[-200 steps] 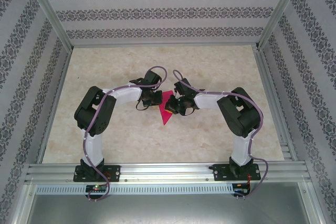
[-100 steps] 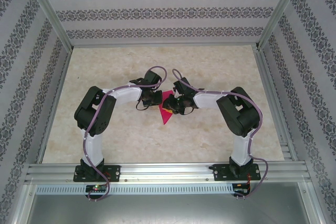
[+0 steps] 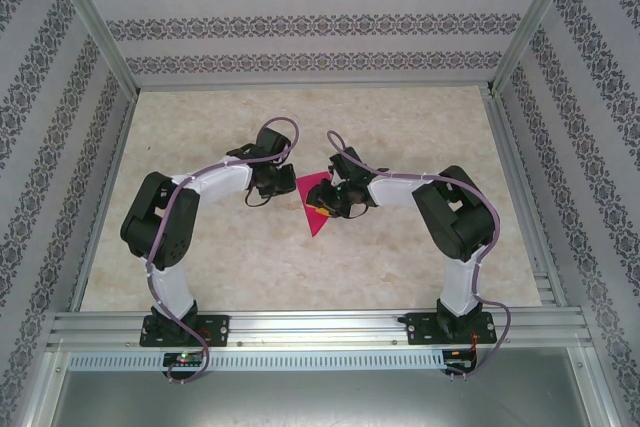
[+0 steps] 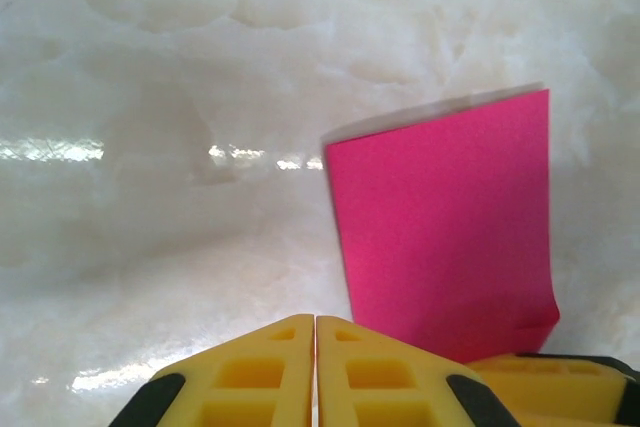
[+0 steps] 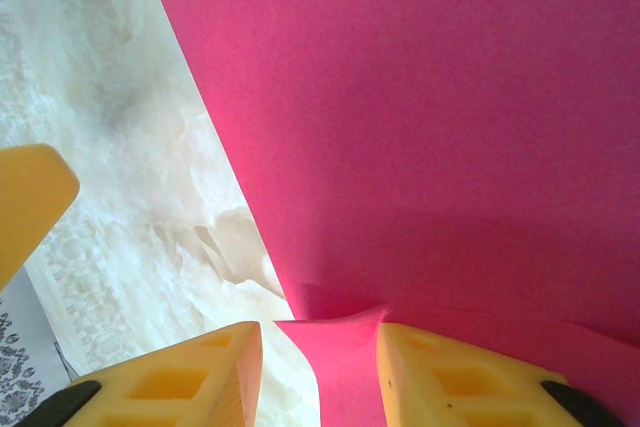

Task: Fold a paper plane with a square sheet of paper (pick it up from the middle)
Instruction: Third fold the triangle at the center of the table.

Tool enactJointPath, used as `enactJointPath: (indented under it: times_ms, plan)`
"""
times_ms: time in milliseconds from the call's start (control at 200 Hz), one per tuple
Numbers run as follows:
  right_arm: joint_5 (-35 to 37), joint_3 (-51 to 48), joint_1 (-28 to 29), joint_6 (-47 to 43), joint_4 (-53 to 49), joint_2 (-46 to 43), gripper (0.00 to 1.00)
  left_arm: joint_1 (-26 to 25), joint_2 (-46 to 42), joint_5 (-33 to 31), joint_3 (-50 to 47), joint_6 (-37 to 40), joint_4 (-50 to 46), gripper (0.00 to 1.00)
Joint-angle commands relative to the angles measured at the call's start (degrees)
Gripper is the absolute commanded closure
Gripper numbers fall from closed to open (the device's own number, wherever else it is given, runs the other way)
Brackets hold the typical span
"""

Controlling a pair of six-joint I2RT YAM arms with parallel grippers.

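Top view: pink paper lies near the middle of the marble table, between the two arms. From above it reads as a folded, tapering shape, broad edge toward 12 o'clock and point toward 6 o'clock. Left gripper sits at the paper's 9 o'clock, just beside its upper corner; cannot tell from above whether it touches. Right gripper is at the paper's 3 o'clock, over its right edge. Left wrist view: left gripper has its yellow jaws pressed together, nothing between them, tabletop beneath. Paper stands at 2 o'clock from the fingertips, a flat pink panel with its far edge lifted slightly off the table, clear of the left fingers. A second yellow finger shows at 4 o'clock, at the panel's lower corner. Right wrist view: right gripper has its jaws apart, a narrow tongue of paper running down between them; a sliver of table shows between that tongue and the finger at 7 o'clock, so no clamp. The pink sheet spreads from 12 to 4 o'clock. A blunt yellow tip enters at 9 o'clock, apart from the paper.
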Motion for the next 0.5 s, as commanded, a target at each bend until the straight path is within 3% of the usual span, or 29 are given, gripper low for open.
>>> enactJointPath:
  times_ms: [0,265,495]
  plan:
    - [2.0,-0.4,0.2,-0.7,-2.1,0.9,0.65,0.0,-1.2,2.4,-0.8,-1.0,1.4,0.90]
    - [2.2,-0.9,0.0,-0.9,-2.5,0.9,0.89,-0.8,-0.4,8.2,-1.3,-0.8,3.9,0.92]
    - [2.4,-1.1,-0.2,-1.1,-2.8,0.9,0.96,-3.3,1.6,11.0,-1.8,-1.6,4.9,0.97]
